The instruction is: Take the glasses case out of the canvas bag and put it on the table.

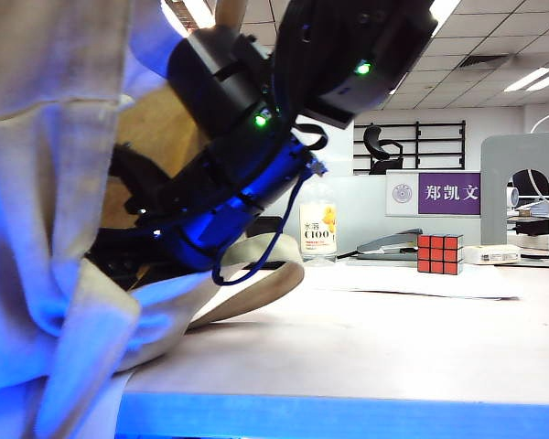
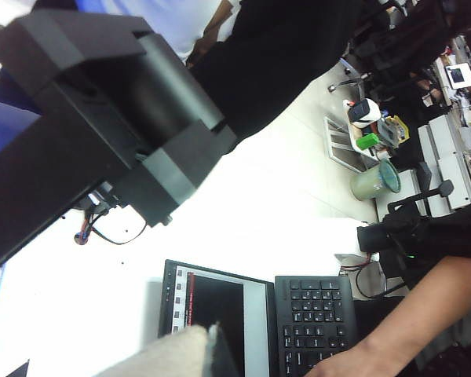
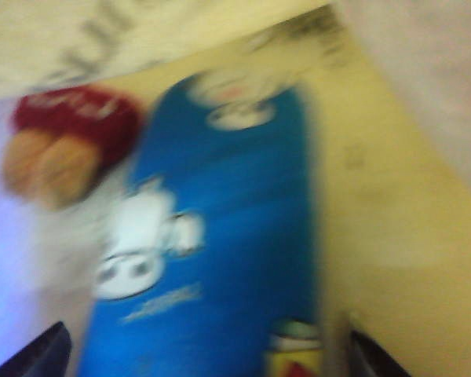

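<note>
Not far along: the case (image 3: 220,236) is inside the bag (image 1: 46,229), lying on its lining, not gripped yet. R gripper (image 3: 204,349) is in the bag mouth, jaws wide either side of the case; L gripper (image 2: 212,349) is pinched shut on the bag's cloth, holding it up. Left to do: grip, lift out, set on table (image 1: 366,338); beside the bag stand a bottle (image 1: 317,229) & a cube (image 1: 439,253), and the bag cloth may snag.
</note>
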You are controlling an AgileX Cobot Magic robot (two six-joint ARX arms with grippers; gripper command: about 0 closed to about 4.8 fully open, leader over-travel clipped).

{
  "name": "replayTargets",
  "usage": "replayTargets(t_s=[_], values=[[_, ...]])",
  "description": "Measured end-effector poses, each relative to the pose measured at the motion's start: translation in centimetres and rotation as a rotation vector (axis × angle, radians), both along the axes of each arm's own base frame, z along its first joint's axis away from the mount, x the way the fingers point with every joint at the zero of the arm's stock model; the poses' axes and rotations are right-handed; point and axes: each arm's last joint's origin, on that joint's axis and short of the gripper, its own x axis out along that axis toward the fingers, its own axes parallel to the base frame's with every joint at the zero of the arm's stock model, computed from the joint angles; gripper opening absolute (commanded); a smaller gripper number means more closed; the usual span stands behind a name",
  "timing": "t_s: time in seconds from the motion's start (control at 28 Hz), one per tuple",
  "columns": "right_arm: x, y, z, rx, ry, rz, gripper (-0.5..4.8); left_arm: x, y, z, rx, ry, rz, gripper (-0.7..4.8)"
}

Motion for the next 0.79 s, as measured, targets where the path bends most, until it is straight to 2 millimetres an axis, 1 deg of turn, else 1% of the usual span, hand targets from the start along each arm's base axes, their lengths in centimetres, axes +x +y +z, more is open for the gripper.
replayTargets(t_s=[0.14, 0.25, 0.32, 0.39, 0.43, 0.46, 0.5, 0.54, 0.64, 0.71, 0.79], values=[[-0.8, 0.1, -0.5, -0.075, 0.044, 0.042, 4.79, 0.0, 0.0, -0.1, 0.004, -0.006, 0.004, -0.05], [-0.7, 0.4, -0.6, -0.113, 0.045, 0.033, 4.79, 0.1, 0.0, -0.1, 0.006, -0.012, 0.007, -0.05], [-0.5, 0.8, -0.3, -0.157, 0.048, 0.023, 4.79, 0.1, 0.0, -0.1, 0.008, -0.015, 0.011, -0.05], [0.4, 2.1, 0.8, -0.250, 0.083, 0.009, 4.79, 0.2, 0.0, -0.1, 0.011, -0.032, 0.023, -0.05], [1.2, 3.0, 1.2, -0.292, 0.098, 0.001, 4.79, 0.3, 0.0, -0.2, 0.015, -0.039, 0.033, -0.05], [1.4, 3.4, 1.3, -0.311, 0.106, -0.001, 4.79, 0.4, 0.1, -0.2, 0.019, -0.042, 0.040, -0.05], [1.9, 4.0, 1.3, -0.336, 0.124, -0.005, 4.79, 0.5, 0.1, -0.2, 0.025, -0.048, 0.049, -0.05], [2.1, 4.3, 0.8, -0.361, 0.142, -0.002, 4.79, 0.5, 0.1, -0.3, 0.028, -0.047, 0.053, -0.05], [2.2, 4.5, 0.5, -0.376, 0.146, -0.004, 4.79, 0.6, 0.1, -0.3, 0.029, -0.048, 0.056, -0.05], [2.2, 4.5, 0.5, -0.380, 0.142, -0.007, 2.97, 0.6, 0.1, -0.3, 0.029, -0.049, 0.055, -0.05], [2.5, 4.4, 0.4, -0.382, 0.138, -0.018, 2.70, 0.6, 0.1, -0.3, 0.030, -0.061, 0.060, -0.05]])
